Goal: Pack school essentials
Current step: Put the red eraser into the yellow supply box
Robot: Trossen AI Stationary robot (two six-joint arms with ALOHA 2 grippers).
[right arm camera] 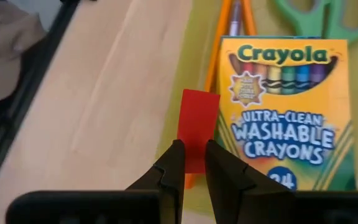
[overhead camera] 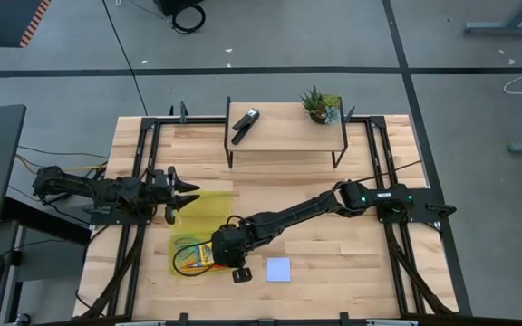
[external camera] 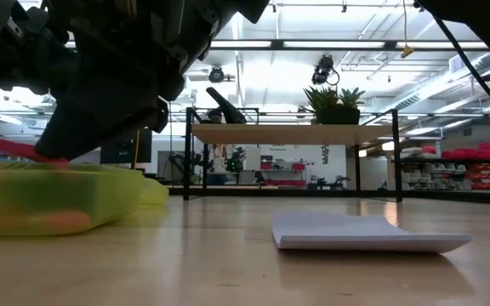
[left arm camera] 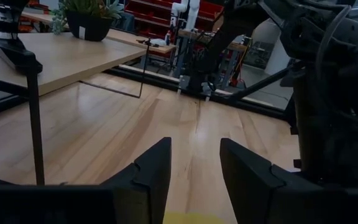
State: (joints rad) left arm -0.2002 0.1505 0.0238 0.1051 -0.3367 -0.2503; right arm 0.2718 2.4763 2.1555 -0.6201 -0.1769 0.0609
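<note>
A yellow-green see-through pouch (overhead camera: 198, 217) lies on the table's left half. In it are a crayon box (right arm camera: 284, 112), orange pencils (right arm camera: 219, 43) and green-handled scissors (right arm camera: 316, 15). My right gripper (right arm camera: 193, 152) is over the pouch's near end (overhead camera: 227, 249), shut on a small flat red block (right arm camera: 199, 118). My left gripper (left arm camera: 194, 168) is open at the pouch's far left edge (overhead camera: 187, 192); a bit of yellow shows between its fingers, and I cannot tell whether it touches. A pale blue note pad (overhead camera: 279, 269) lies flat to the right of the pouch. My right gripper pinches the red block by its near end (right arm camera: 194, 158) between its two fingers. The rest of the block sticks out ahead of the fingertips, beside the crayon box and over the pouch. In the low view the block (external camera: 28, 151) sits just above the pouch's top (external camera: 49, 200).
A low wooden shelf (overhead camera: 284, 136) on dark legs stands at the table's far middle, with a black stapler (overhead camera: 246, 123) and a small potted plant (overhead camera: 320, 104) on it. Bare wood lies between the shelf and the pouch and to the right of the note pad.
</note>
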